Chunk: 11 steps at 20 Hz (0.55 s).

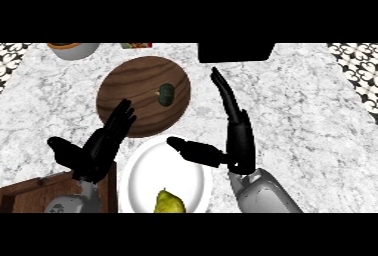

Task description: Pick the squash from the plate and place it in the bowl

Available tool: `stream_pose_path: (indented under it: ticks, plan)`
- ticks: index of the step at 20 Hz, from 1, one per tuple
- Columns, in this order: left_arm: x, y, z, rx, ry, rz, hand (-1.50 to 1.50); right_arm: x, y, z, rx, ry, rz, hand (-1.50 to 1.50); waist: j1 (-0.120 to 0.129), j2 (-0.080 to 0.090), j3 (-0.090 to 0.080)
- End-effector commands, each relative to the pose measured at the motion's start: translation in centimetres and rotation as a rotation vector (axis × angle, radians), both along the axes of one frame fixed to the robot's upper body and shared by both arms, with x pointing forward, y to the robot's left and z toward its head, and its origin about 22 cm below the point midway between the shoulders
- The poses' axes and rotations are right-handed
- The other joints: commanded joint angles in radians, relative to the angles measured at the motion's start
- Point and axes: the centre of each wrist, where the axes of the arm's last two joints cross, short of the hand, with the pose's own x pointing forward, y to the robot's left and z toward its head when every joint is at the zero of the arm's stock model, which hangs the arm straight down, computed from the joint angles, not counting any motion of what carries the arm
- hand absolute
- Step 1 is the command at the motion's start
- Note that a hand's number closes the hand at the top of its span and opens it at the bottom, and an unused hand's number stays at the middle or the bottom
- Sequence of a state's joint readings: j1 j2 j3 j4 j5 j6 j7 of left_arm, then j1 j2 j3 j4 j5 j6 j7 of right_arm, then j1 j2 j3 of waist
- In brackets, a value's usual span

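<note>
Right hand (238, 145) sits mid-frame, wide open: fingers straight, pointing up toward the counter's far edge, thumb stuck out to the left over the rim of a white plate (140, 180); it holds nothing. Its grey forearm (262, 195) comes in from the lower edge, right of the plate. Left hand (96, 150) is also open and empty, fingers straight and angled up-right, tips lying over the lower-left edge of a round wooden dish (133, 90), thumb spread to the left. Squash (167, 94), small & dark green, rests on the wooden dish, right of its centre, well apart from both hands, nothing touching it. White plate lies just below the wooden dish, btwn the two hands, w/ a yellow-green pear-shaped fruit (168, 202) at its lower edge, partly cut off by the frame. Grey bowl (77, 50) w/ an orange rim shows at top left, partly cropped, well apart from the squash. Black box-like object (235, 52) sits at top centre-right on the counter. Small red-green item (136, 45) is at the top edge beside the bowl; can't tell what it is. Marble counter (310, 115) is white-grey; a brown wooden piece (29, 197) shows at bottom left, under the left forearm.
</note>
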State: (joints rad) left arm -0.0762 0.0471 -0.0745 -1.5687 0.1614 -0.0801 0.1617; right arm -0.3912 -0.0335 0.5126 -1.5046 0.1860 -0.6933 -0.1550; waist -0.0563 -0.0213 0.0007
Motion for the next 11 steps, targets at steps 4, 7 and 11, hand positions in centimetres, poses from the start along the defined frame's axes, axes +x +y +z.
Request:
stream_pose_path:
  ticks: [4, 7, 11]
  plan:
    - [-0.2, 1.7, 0.1, 0.010, -0.015, 0.034, 0.00, -13.2, -3.2, -3.8, -0.032, 0.024, 0.053, 1.50, -0.018, 0.001, 0.000]
    - [-0.7, 1.3, -0.1, 0.000, -0.012, 0.020, 0.00, -19.2, -3.5, -4.6, -0.029, 0.084, 0.074, 1.50, -0.024, -0.001, 0.000]
    - [-0.5, 0.9, 0.4, 0.002, -0.010, 0.018, 0.00, -27.1, -4.7, -6.5, -0.115, 0.177, 0.152, 1.50, -0.006, 0.005, 0.002]
